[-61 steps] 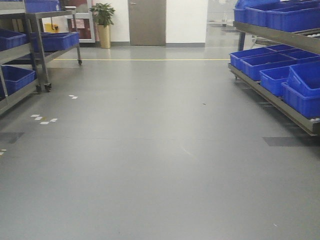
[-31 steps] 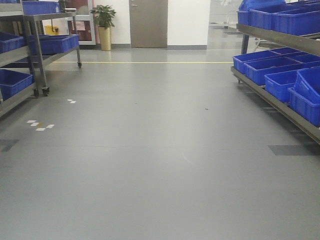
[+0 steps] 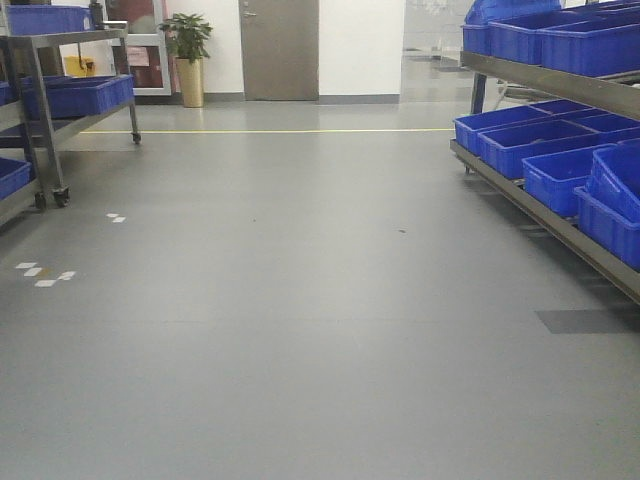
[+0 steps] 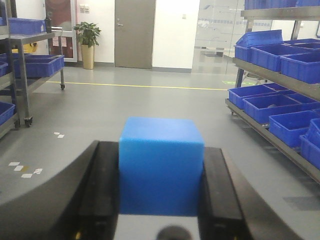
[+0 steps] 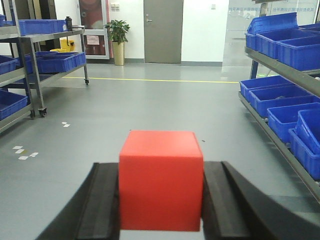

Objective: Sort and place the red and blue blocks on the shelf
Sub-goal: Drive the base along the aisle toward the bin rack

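Left wrist-mounted view is showing the left hand (image 4: 161, 152) pinching the blue block (image 4: 161, 172) between its black fingers (image 4: 102, 190), over the grey floor (image 4: 150, 102). In the right wrist-mounted view, the right hand (image 5: 161, 170) is pinching the red block (image 5: 161, 187) likewise. The shelf (image 3: 560, 88), carrying blue bins (image 3: 520, 140), is standing well apart on the right.

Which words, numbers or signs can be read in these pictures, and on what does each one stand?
No text can be read in any view.
The white notice left of the plant: too blurred to read.
The two small wall plates above the plant: too small to read.
The blue block and the red block: plain faces, no marks.
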Robot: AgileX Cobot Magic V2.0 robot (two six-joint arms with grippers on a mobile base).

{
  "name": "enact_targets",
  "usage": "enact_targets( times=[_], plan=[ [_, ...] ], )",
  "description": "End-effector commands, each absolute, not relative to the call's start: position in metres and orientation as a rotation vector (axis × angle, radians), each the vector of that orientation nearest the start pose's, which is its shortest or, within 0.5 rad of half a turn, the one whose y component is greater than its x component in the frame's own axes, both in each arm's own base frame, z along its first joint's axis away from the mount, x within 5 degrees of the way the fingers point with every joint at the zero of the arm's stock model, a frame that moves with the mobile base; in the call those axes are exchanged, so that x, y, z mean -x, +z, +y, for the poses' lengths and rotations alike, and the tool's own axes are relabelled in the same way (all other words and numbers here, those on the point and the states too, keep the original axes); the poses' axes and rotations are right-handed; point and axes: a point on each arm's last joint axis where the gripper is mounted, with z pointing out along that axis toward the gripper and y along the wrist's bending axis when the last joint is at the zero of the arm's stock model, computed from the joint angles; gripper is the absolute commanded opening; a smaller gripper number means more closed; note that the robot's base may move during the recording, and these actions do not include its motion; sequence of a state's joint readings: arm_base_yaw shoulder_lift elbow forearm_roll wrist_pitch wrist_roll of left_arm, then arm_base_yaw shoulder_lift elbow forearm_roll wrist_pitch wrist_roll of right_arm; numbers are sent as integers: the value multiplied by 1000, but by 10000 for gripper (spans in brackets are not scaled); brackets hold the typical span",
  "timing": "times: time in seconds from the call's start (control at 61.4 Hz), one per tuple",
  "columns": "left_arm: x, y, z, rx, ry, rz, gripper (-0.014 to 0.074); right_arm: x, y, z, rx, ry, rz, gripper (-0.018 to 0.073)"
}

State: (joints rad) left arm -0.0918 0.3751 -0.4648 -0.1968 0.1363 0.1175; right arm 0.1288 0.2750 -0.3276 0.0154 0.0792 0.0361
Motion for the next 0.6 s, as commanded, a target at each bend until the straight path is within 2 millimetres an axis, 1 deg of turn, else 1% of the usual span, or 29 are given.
enact_targets(
  times=[0.0,0.586],
  plan=[
    [-82,350,-8,-15,-149,1412,122,-73,317,9,62,131,1397,57],
    [-82,350,-8,-15,-149,1412,122,-73,317,9,62,131,1397,57]
  ],
)
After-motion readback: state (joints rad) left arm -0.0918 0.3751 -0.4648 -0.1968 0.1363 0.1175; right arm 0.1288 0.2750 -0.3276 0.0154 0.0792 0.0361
